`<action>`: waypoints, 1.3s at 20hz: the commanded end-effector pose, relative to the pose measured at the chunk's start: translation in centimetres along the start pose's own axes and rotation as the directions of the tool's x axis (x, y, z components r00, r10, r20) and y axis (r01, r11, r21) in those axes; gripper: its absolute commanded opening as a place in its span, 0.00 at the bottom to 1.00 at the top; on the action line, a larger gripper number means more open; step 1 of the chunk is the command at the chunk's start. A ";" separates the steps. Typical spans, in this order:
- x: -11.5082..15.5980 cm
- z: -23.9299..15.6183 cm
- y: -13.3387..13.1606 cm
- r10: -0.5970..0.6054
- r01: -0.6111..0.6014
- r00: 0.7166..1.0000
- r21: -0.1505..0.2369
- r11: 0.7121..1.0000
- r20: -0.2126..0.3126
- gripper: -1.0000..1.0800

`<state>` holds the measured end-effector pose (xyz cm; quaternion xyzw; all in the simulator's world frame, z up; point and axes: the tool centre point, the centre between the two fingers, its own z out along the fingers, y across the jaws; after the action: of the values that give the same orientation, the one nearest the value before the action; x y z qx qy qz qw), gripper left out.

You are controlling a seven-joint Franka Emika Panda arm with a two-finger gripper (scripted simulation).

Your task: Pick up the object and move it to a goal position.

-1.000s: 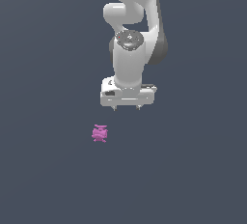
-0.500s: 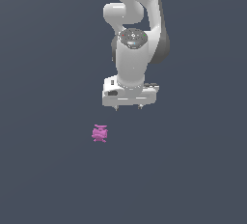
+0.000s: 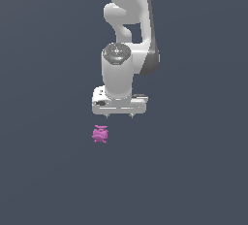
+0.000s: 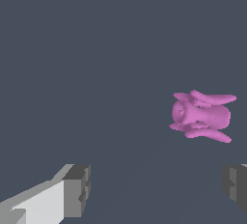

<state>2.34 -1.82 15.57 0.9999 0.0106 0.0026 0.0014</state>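
Over the last second we've slid the white two-fingered gripper (image 3: pixel 119 115) towards the exterior view's left and a touch lower, closing on the small magenta-pink lumpy object with stubby curved prongs (image 3: pixel 100 134), which hasn't budged. Starting nearest, in the wrist view, our two dark grey fingertips (image 4: pixel 78 190) stand wide apart with nothing between them, so the jaws are fully open and empty. Just beyond them the pink object (image 4: pixel 202 114) lies on the plain dark grey floor (image 4: pixel 87 63), nearer one fingertip than the other, not yet centred in the gap. In the exterior view it sits below the gripper and off to that view's left, near but clearly apart. To do this step well, we reckon we should finish the sideways shift until the object's thick middle sits midway between the fingertips, then drop straight down and close on the body, not on the thin prongs, which would likely slip or twist it. Room is generous: bare floor on every side, no edges in sight. Farther back, only the white arm (image 3: pixel 127 20) rises behind.
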 end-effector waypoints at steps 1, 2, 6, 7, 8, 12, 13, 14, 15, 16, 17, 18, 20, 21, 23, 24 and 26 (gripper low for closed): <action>0.7 1.3 1.9 0.026 -0.026 1.000 0.002 1.000 0.002 0.96; 1.0 1.9 2.7 0.037 -0.037 0.999 0.002 0.999 0.002 0.96; 1.9 4.0 5.8 0.076 -0.076 0.997 0.003 0.997 0.004 0.96; 2.0 4.4 6.5 0.084 -0.084 0.996 0.003 0.996 0.004 0.96; 2.1 4.8 7.0 0.091 -0.091 0.996 0.003 0.996 0.004 0.96; 2.4 6.1 8.7 0.112 -0.112 0.994 0.003 0.994 0.005 0.96; 2.5 6.3 9.0 0.115 -0.115 0.993 0.002 0.993 0.005 0.96; 2.5 6.4 9.2 0.118 -0.118 0.993 0.002 0.993 0.005 0.96; 2.5 6.5 9.4 0.120 -0.120 0.993 0.002 0.993 0.005 0.96; 2.5 6.6 9.5 0.121 -0.121 0.993 0.002 0.993 0.005 0.96; 2.5 6.6 9.5 0.121 -0.121 0.993 0.002 0.993 0.005 0.96; 2.5 6.5 9.4 0.120 -0.120 0.993 0.002 0.993 0.006 0.96; 2.5 6.7 9.4 0.120 -0.120 0.993 0.002 0.993 0.006 0.96; 2.5 6.9 9.4 0.120 -0.120 0.993 0.002 0.993 0.006 0.96; 2.5 7.5 9.4 0.120 -0.120 0.993 0.002 0.993 0.006 0.96; 2.5 7.9 9.4 0.120 -0.120 0.993 0.002 0.993 0.006 0.96; 2.4 8.9 9.4 0.121 -0.121 0.993 0.002 0.993 0.006 0.96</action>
<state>5.07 -11.21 7.47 0.9988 -0.0497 0.0003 0.0001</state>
